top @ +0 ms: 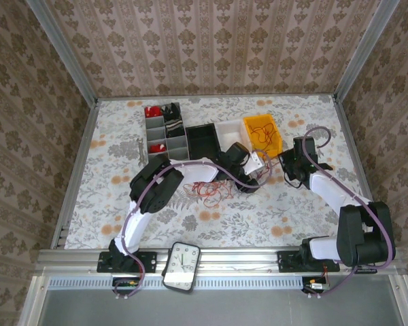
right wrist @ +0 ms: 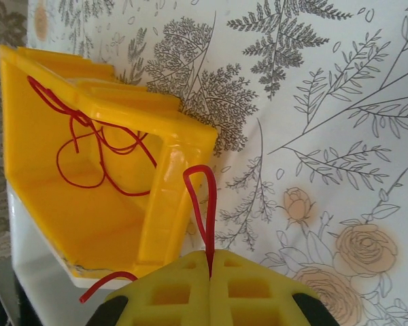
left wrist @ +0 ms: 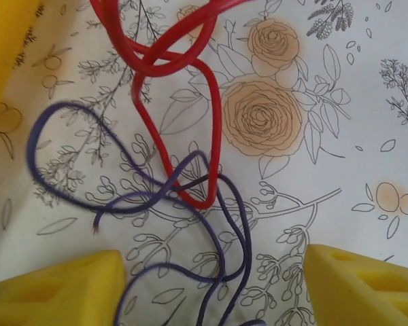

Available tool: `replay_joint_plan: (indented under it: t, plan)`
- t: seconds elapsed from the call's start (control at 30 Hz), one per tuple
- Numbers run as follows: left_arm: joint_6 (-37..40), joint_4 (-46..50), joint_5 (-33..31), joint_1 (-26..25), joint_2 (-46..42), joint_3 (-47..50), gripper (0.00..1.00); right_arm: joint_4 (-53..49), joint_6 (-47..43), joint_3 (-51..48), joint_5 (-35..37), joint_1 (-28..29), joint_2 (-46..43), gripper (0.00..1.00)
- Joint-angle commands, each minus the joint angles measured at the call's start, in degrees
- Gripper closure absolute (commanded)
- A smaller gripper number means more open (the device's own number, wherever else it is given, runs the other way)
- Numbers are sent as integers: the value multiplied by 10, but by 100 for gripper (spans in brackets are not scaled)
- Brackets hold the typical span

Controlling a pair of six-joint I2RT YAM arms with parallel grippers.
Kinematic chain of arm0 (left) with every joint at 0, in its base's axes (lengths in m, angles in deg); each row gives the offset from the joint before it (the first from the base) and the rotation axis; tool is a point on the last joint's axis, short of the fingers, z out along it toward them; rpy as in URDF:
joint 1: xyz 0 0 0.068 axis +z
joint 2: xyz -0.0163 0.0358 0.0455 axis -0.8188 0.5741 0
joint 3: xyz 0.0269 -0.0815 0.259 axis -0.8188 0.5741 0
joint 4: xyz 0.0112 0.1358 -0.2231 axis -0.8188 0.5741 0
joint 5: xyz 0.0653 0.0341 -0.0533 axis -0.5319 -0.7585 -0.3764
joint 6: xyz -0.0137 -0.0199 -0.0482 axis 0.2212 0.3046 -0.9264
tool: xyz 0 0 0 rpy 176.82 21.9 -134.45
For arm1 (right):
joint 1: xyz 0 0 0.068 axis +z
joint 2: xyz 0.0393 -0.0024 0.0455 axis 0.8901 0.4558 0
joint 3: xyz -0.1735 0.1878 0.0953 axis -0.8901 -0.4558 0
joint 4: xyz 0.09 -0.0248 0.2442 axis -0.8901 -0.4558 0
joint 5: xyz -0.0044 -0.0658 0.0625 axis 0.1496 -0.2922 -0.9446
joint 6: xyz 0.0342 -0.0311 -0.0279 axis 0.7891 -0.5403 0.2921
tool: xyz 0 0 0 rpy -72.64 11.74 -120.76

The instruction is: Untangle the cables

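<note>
In the view from above, the cables (top: 207,189) lie as a loose red tangle on the flowered desk (top: 272,221), near its middle and just in front of a row of containers: a grey organizer (top: 164,136), a black bin (top: 202,140), a white bin (top: 230,129) and a yellow bin (top: 262,133). The left hand (top: 257,165) reaches across to the right end of this tangle, and the right hand (top: 286,168) stands close beside it, at the front right corner of the yellow bin. From the left wrist we see the yellow fingers (left wrist: 61,288) of the left hand standing wide apart at the two lower corners, and nothing is pressed between them. On the desk under this gap lie a red cable (left wrist: 218,129), which bends into a narrow loop, and a purple cable (left wrist: 32,148), which curls around and crosses over the red one. From the right wrist we see that the right hand is closed, its two fingers pressed together on a red loop (right wrist: 212,210) that rises from between them. Just beside this loop stands the yellow bin, tilted in this view, and inside it lie some thin red strands (right wrist: 58,102) in loose curls.
</note>
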Motion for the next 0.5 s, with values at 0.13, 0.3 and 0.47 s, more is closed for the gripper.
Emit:
replay_joint_plan:
  t: [0.13, 0.3, 0.47]
  plan:
    - [31, 50, -6, -11, 49, -35, 61, 1, 27, 8, -5, 3, -13, 100]
    - [23, 41, -22, -7, 51, -25, 100, -16, 21, 2, 10, 0, -36, 100]
    - [-1, 14, -36, 9, 7, 27, 100, -58, -6, 3, 46, -30, -76, 100]
